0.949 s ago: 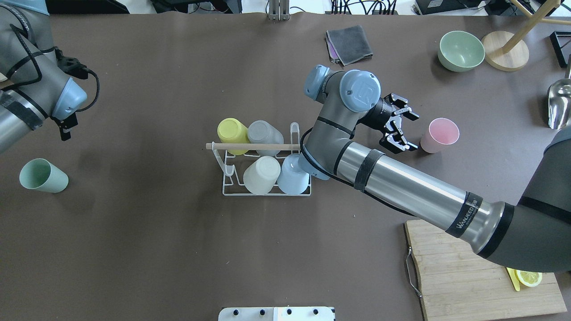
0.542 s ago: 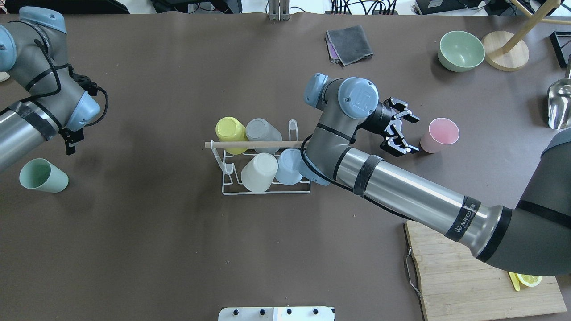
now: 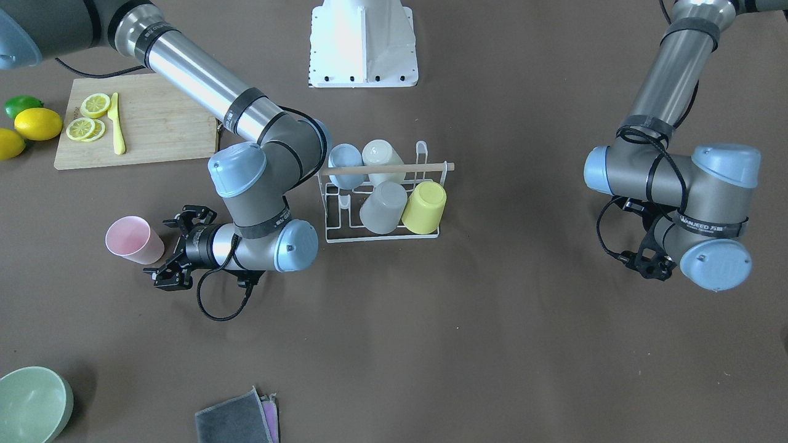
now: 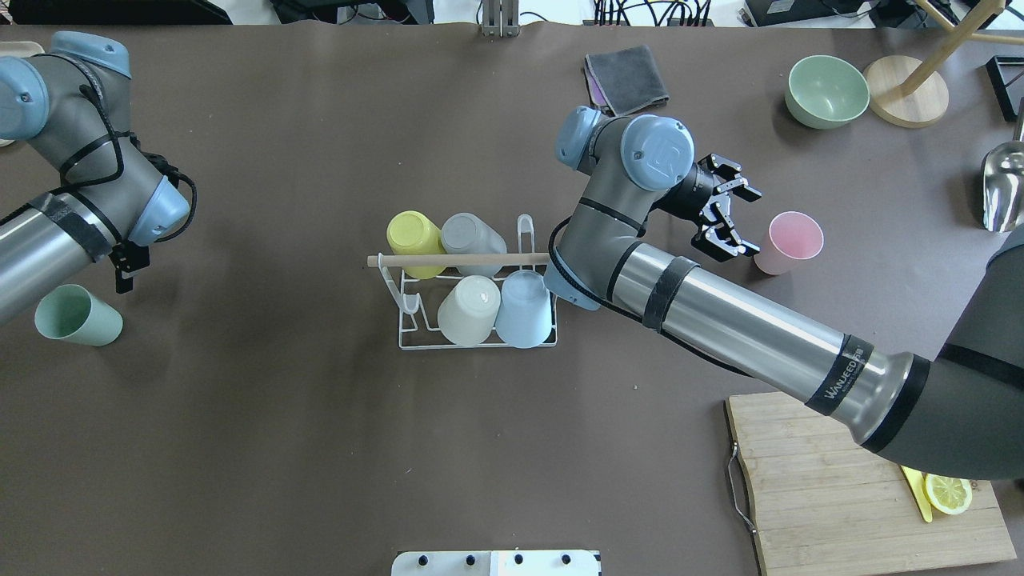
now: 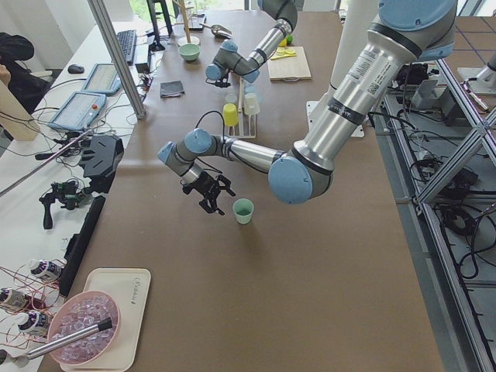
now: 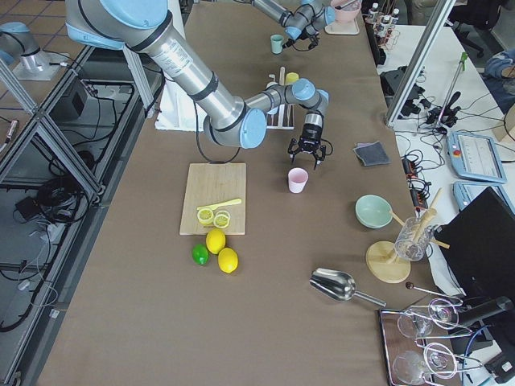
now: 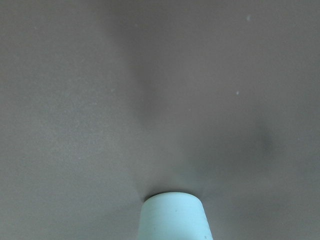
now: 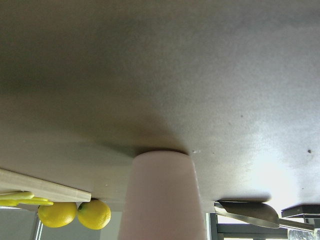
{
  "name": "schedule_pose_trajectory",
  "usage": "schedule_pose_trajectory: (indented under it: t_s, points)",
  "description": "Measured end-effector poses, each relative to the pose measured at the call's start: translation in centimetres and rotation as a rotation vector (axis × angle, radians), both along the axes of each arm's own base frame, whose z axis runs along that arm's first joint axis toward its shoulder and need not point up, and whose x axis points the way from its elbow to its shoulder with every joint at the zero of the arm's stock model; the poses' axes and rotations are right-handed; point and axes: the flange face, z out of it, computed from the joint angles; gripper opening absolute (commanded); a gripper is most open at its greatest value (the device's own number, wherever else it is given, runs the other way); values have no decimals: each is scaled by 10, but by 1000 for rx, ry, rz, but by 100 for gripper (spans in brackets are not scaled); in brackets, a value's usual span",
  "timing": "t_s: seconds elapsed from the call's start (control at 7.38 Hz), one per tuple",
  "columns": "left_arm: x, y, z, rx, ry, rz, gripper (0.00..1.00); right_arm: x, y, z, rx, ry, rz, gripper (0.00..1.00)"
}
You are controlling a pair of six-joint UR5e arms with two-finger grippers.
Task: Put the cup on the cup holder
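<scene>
A pink cup (image 4: 789,242) stands upright on the table to the right of the cup holder (image 4: 478,346). My right gripper (image 4: 746,222) is open and lies level beside this cup, its fingers still just short of the near wall. The right wrist view shows the pink cup (image 8: 162,197) dead ahead. A green cup (image 4: 78,315) stands at the far left. My left gripper (image 5: 209,198) hovers just beside it with its fingers spread and empty. The white wire holder with its wooden rod (image 4: 456,260) carries yellow, grey, cream and blue cups upside down.
A wooden board (image 4: 848,496) with lemon slices lies at the near right. At the far right are a green bowl (image 4: 826,90), a metal scoop (image 4: 1004,188) and a round wooden stand base (image 4: 906,90). A folded grey cloth (image 4: 626,78) lies at the far middle.
My left arm has swung in and down toward the green cup. My right gripper has moved a little farther and nearer to the pink cup. Both cups stand where they were.
</scene>
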Motion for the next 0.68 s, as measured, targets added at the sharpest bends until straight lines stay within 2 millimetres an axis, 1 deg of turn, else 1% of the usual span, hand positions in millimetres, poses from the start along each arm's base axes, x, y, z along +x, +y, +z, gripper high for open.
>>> schedule_pose_trajectory:
  t_s: [0.14,0.41,0.68]
  points:
    - [0,0,0,-1,1,3,97,10,-6,-4,-7,-22,10,99]
    - [2,1,1,-3,1,7,97,25,-9,4,-16,-36,17,99]
    - [9,6,3,-7,-1,18,97,30,-6,10,-19,-44,23,99]
